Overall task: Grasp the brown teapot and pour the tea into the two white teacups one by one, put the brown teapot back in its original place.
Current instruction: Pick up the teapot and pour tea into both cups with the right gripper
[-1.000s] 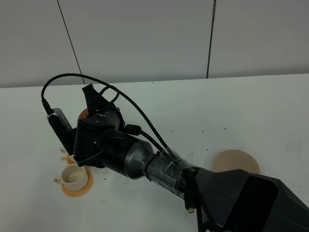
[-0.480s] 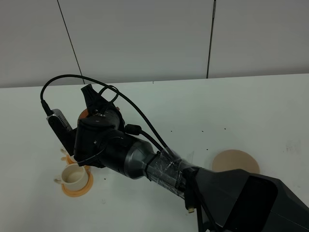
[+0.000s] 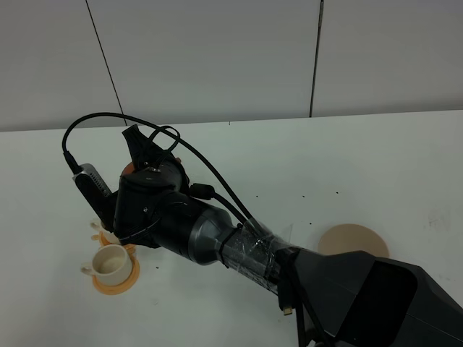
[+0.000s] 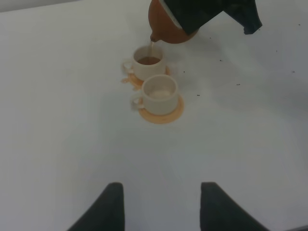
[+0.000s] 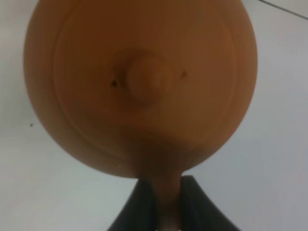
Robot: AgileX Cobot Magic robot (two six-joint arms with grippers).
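My right gripper [image 3: 142,155] reaches across to the left and is shut on the loop handle [image 5: 168,192] of the brown teapot [image 4: 166,30]. The teapot is tilted, and a thin stream falls from its spout into the farther white teacup [image 4: 147,63], which holds tea. The nearer white teacup [image 4: 160,91] is empty on its orange coaster [image 4: 166,114]. In the exterior view that cup [image 3: 109,263] shows, while the other is hidden behind the arm. The teapot's lid [image 5: 139,86] fills the right wrist view. My left gripper [image 4: 161,208] is open, well short of the cups.
The beige-tan disc [image 3: 353,242] lies bare at the right of the white table [image 3: 347,166]. My right arm [image 3: 217,242] stretches over the table's middle. A black cable [image 3: 173,141] loops above the wrist. An orange coaster lies under the farther cup.
My right wrist has stayed almost still with the teapot. The cups and disc have not moved.
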